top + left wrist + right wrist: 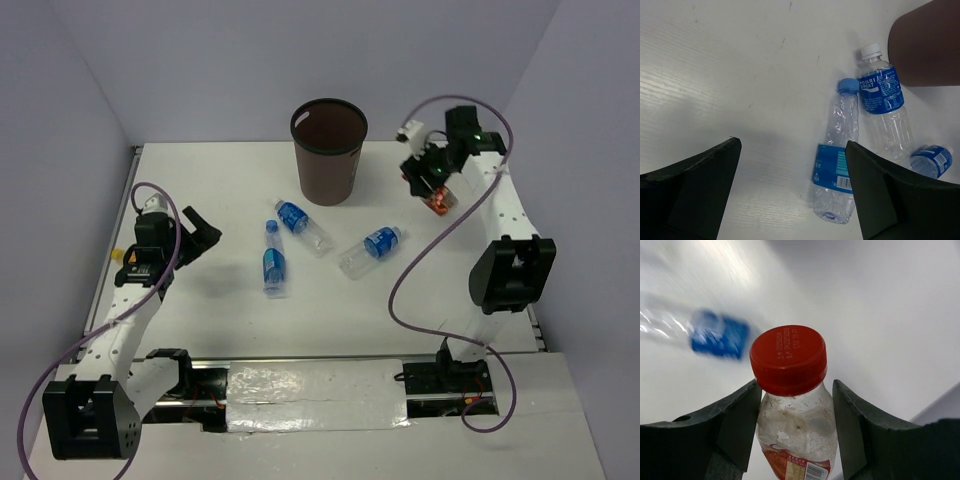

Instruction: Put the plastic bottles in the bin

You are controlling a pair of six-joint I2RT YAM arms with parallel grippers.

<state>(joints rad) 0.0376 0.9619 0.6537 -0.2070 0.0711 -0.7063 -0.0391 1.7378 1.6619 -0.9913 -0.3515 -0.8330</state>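
The dark brown round wastebasket (pixel 328 165) stands upright near the far edge of the white surface (pixel 200 180), about midway along it, with its mouth open upward. Three clear plastic bottles with blue labels lie on their sides in the middle of the surface, on the near side of the wastebasket.

- **The blue-capped clear bottle** (pixel 273 258) (pixel 835 170) is the leftmost. Its cap points toward the far edge.
- **The white-capped clear bottle** (pixel 302 226) (pixel 882 100) lies just beside it, slanted. It is the closest of the three to the wastebasket's base.
- **The third blue-labelled bottle** (pixel 370 248) (pixel 931 161) lies apart from the other two, toward the right edge. Its cap is angled toward the far right corner.

The right end effector (pixel 440 200) (pixel 796 390) is toward the far right corner, to the right of the wastebasket and level with its lower half in the overhead view. It is closed around a fourth bottle, the red-capped clear plastic bottle (pixel 441 203) (pixel 788 360). Its dark fingers (pixel 742 420) press the neck on both sides just under the cap. A red label shows lower on the bottle's body.

The left end effector (pixel 203 230) (pixel 792 145) is near the left edge, about halfway along it. Its jaws are spread wide and hold nothing. It faces the three lying bottles, well apart from them.
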